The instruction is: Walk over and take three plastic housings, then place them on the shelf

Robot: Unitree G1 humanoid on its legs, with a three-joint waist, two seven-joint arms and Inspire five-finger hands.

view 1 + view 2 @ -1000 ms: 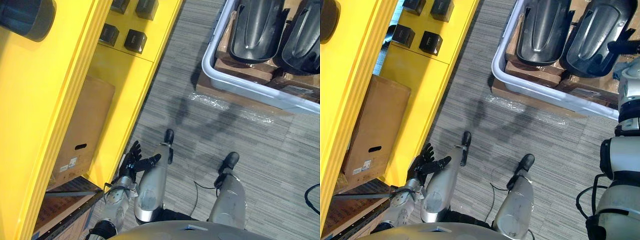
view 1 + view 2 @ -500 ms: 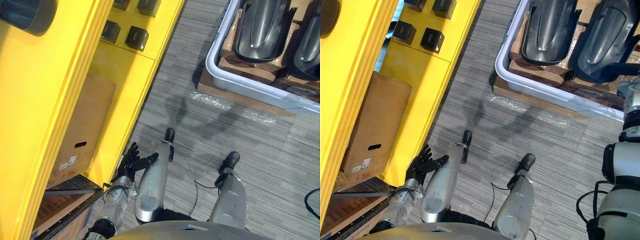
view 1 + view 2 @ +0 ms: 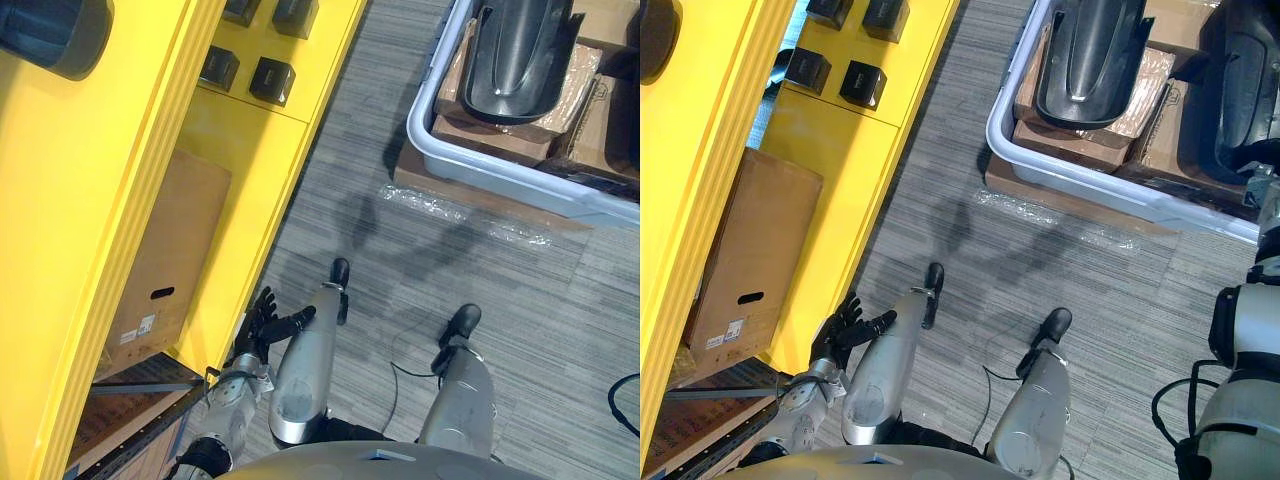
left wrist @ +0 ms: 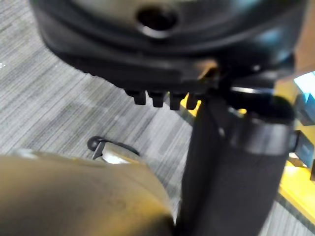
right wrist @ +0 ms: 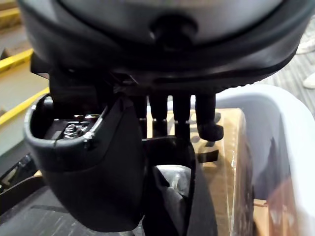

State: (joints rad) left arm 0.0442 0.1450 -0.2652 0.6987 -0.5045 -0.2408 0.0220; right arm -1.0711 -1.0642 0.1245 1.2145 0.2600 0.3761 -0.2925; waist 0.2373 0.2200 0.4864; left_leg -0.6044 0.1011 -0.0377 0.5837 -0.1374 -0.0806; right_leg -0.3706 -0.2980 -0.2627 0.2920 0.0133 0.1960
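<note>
Currently the right hand [image 5: 179,110] is at the bin [image 3: 1090,183]. In the right wrist view its fingers curl down over the dark edge of a housing [image 3: 1248,80], with the thumb on the near side, so the hand is clamped on it. That housing is at the bin's right end. Whether it is clear of the cardboard [image 3: 1170,125] under it cannot be told. The other housing [image 3: 1088,55] lies hollow side up on cardboard at the bin's left end. The left hand [image 3: 262,322] hangs well apart from the bin, fingers spread and holding nothing. The yellow shelf [image 3: 110,200] stands left of the bin, across a strip of grey floor [image 3: 400,260]. It carries small black boxes [image 3: 272,80] and a carton [image 3: 165,260].
</note>
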